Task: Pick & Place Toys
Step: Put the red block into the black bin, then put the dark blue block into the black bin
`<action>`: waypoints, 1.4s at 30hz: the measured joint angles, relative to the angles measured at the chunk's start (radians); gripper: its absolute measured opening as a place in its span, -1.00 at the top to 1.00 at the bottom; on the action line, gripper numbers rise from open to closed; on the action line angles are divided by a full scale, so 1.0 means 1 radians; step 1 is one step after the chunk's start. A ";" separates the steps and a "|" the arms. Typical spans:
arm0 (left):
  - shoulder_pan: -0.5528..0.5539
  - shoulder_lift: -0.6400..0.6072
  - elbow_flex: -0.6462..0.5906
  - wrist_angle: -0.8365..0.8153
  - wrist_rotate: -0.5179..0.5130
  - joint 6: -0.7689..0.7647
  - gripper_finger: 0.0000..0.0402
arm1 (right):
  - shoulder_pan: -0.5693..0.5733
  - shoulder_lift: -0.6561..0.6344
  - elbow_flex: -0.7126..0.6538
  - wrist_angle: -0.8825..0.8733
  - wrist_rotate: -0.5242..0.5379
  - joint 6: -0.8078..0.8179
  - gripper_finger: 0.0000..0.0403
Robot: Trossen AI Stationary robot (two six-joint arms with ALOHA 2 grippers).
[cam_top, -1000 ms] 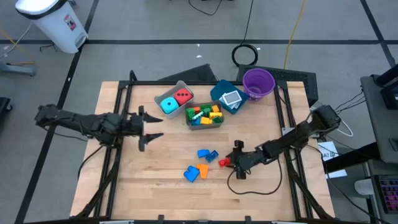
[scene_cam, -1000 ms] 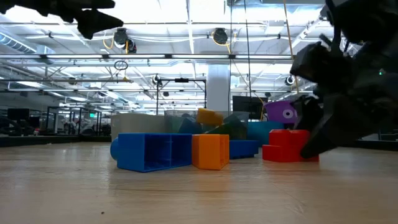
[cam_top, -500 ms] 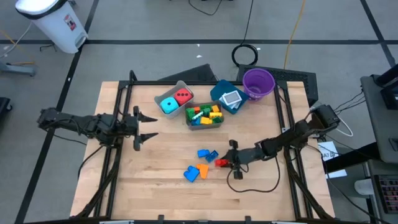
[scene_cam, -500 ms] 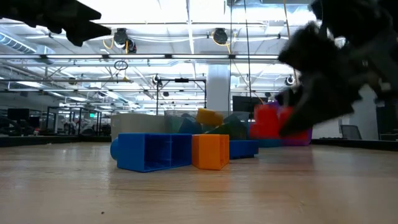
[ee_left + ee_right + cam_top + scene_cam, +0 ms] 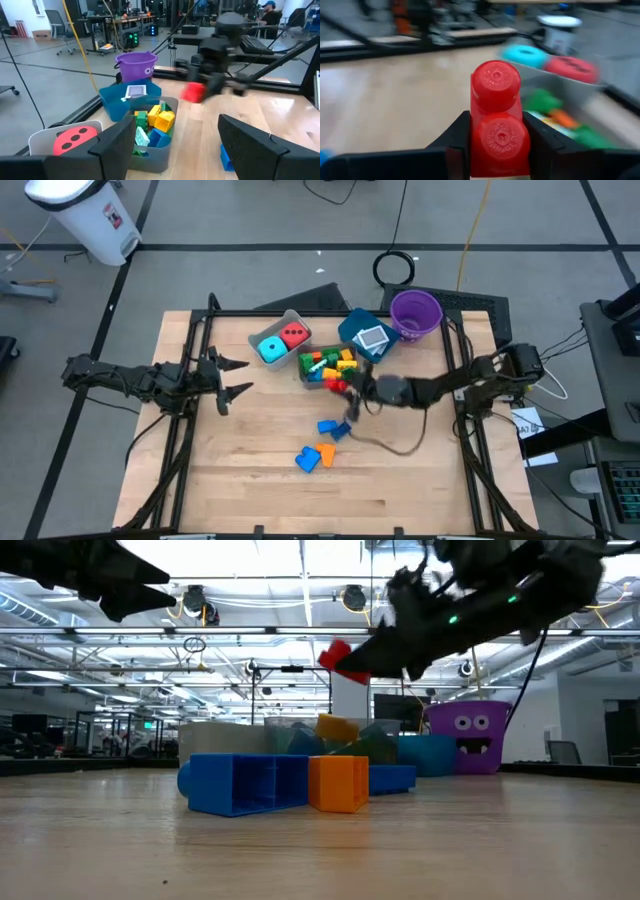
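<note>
My right gripper [image 5: 347, 392] is shut on a red brick [image 5: 496, 115], high above the table by the near edge of the dark bin [image 5: 328, 370] of mixed bricks. The brick also shows in the low view [image 5: 338, 657] and the left wrist view [image 5: 194, 92]. Blue bricks [image 5: 333, 428] and a blue and orange pair [image 5: 313, 457] lie on the table below it. My left gripper [image 5: 232, 377] is open and empty at mid-left, above the table. My right gripper pinches the red brick's two opposite sides [image 5: 472, 142] between its two fingers [image 5: 456, 137], at the end nearest the wrist. The fingers lie along the brick, whose studded face [image 5: 496, 82] looks toward the wrist camera. The far end sticks out past the fingertips. The brick is lifted clear of the table.
A grey bin [image 5: 262, 332] with a cyan and a red cube stands at the far middle. A teal bin [image 5: 352, 325] with a card and a purple cup [image 5: 415, 313] stand to its right. Bare wood lies along the near edge of the table.
My right gripper has lifted the red brick off the table and carried it up and toward the far left, from beside the loose bricks to the dark bin's near edge. The loose blue and orange bricks have stayed where they were.
</note>
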 joint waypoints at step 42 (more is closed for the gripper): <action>0.000 0.002 0.000 0.030 0.004 -0.090 -0.42 | 0.192 0.178 0.002 -0.112 -0.207 -0.122 -0.25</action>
